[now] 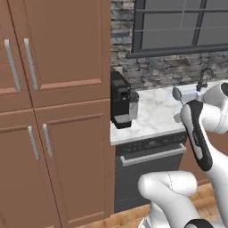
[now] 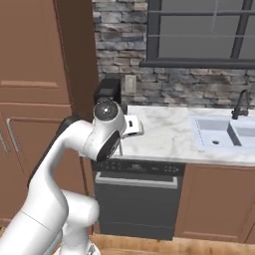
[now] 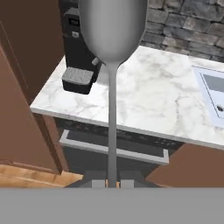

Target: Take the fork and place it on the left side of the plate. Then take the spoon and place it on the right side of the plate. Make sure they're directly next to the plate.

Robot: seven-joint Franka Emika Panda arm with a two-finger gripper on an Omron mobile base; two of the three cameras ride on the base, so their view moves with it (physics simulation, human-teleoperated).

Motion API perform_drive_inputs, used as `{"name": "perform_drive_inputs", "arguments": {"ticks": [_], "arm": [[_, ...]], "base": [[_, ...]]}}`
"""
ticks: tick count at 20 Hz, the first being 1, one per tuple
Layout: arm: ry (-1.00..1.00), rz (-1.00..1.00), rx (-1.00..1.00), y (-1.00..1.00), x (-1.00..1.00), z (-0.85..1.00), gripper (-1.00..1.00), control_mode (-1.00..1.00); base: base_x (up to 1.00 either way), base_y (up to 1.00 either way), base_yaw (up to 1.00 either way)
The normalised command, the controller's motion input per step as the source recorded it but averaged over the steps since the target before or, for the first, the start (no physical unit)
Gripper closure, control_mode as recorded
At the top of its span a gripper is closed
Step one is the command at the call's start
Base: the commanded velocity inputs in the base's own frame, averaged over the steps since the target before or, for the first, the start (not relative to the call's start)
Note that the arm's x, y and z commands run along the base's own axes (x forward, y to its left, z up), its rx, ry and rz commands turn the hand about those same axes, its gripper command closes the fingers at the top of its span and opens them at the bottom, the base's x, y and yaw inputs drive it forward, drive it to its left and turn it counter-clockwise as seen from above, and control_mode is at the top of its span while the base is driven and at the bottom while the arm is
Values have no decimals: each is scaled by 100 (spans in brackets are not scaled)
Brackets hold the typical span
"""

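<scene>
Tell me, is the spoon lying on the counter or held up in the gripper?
Held up: the spoon stands bowl-up with its handle end clamped in the gripper, above the counter.

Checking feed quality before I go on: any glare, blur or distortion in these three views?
Hand view: the spoon sits so close that its bowl looms huge, though its edges stay sharp. Left base view: even, flat light, soft shadow under the coffee machine. Right base view: no glare on the marble counter.
</scene>
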Motion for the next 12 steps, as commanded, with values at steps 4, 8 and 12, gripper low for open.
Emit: {"name": "perform_drive_inputs", "arguments": {"ticks": [4,8,12], "arm": [[0,0,0,0,0,0,100,100],[0,0,0,0,0,0,100,100],[0,0,0,0,0,0,100,100]], "base": [[-21,100,-28],[-16,97,-34],[-34,72,-44]]}}
